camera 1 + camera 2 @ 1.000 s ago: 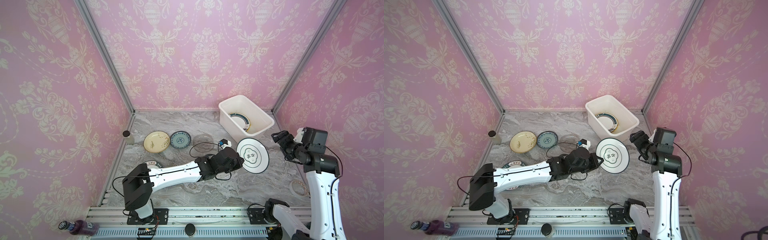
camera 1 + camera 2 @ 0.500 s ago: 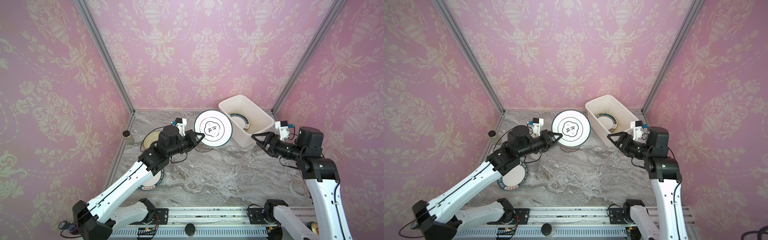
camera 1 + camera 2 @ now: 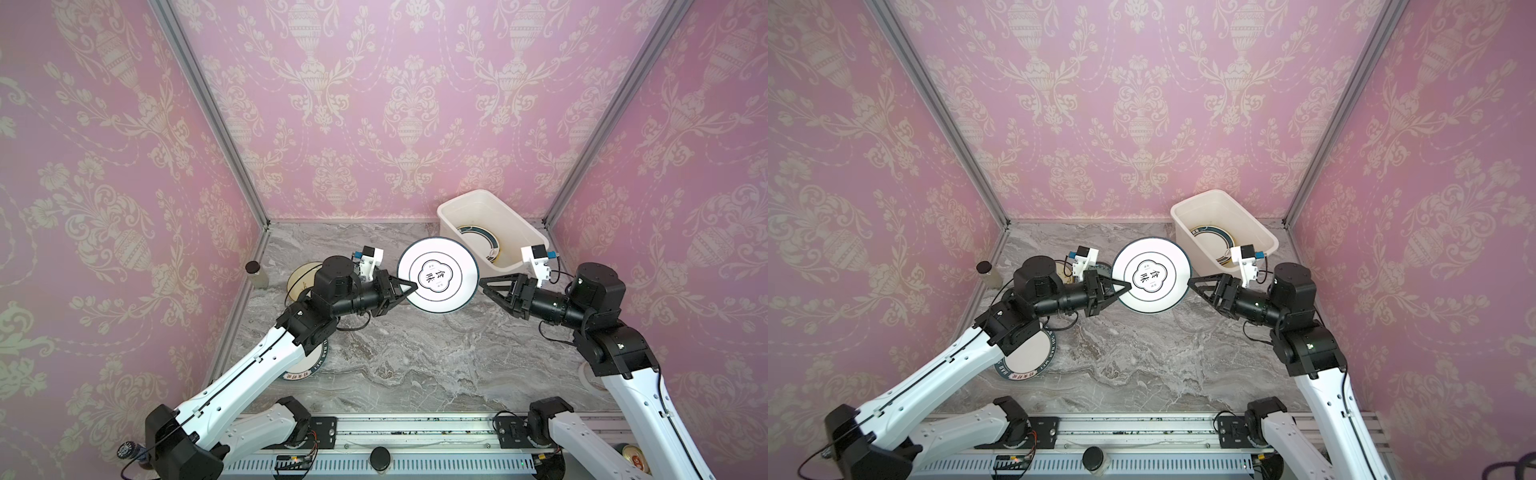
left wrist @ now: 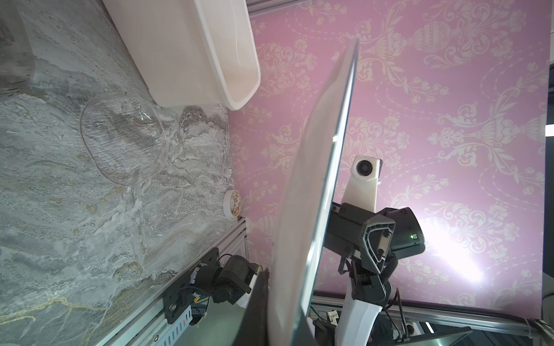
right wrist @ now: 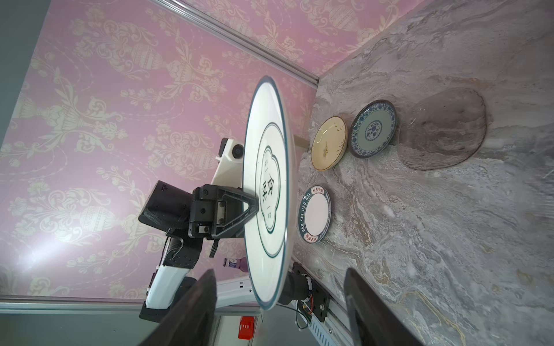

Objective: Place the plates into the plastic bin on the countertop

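Marble countertop (image 3: 395,365) below, my left gripper (image 3: 414,287) pinches the lettered plate (image 3: 436,274) by its rim, aloft beside the bin (image 3: 449,228). My right gripper (image 3: 484,286) gapes (touching nothing) and should straddle the far rim squarely before closing.

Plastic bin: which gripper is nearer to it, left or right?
Right. The right gripper hovers by the plastic bin; the left gripper grips the white plate at its left edge.

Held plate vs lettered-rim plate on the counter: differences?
Pose: held plate in the air, edge pinched by the left gripper; lettered-rim plate flat on the countertop. Pattern: held plate has a thin dark rim line and centre characters; lettered-rim plate a wide lettered band, plain centre. Shared: round, white.
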Controlling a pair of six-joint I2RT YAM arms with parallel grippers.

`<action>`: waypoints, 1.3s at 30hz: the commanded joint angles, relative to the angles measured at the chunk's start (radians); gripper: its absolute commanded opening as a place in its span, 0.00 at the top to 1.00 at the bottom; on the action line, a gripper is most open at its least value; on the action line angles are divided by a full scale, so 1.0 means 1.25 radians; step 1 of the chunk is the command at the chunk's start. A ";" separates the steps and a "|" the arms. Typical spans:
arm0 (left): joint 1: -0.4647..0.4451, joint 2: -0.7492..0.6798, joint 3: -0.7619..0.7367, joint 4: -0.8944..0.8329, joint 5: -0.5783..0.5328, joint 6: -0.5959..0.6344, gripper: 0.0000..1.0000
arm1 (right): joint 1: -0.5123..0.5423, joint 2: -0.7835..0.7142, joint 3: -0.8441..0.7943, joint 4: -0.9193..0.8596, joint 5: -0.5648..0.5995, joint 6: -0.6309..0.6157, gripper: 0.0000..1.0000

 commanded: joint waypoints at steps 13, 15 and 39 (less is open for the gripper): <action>-0.005 0.019 0.004 0.078 0.020 -0.038 0.91 | 0.162 0.090 -0.027 0.191 0.181 0.073 0.63; -0.012 0.021 0.002 0.082 0.013 -0.039 0.91 | 0.179 0.098 -0.030 0.200 0.197 0.073 0.67; -0.037 -0.022 0.006 0.057 -0.145 -0.052 0.33 | 0.218 0.092 0.019 0.093 0.352 0.077 1.00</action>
